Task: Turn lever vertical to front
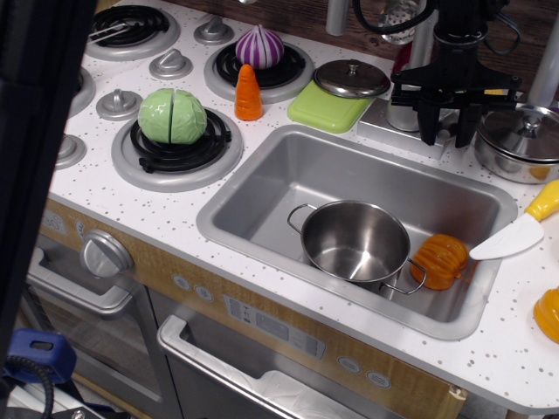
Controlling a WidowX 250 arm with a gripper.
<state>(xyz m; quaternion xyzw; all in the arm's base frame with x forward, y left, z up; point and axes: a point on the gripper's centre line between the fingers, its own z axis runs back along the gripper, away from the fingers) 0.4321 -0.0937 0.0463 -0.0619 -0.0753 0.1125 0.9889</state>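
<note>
The silver faucet body (401, 108) stands behind the middle of the sink's back edge, largely covered by my black gripper. My gripper (447, 136) hangs straight down over the faucet's right side, its two fingers (428, 129) pointing down. A small silver bit of the lever (448, 120) shows between the fingers, which straddle it with a gap. The jaws look open. The lever's direction is hidden by the gripper.
The sink (262, 148) holds a steel pot (354, 240) and an orange pumpkin (439, 260). A lidded pot (521, 140) stands right of the gripper, a knife (524, 229) below it. A green pad with a lid (336, 94) lies left of the faucet. A dark blurred shape (35, 175) blocks the left edge.
</note>
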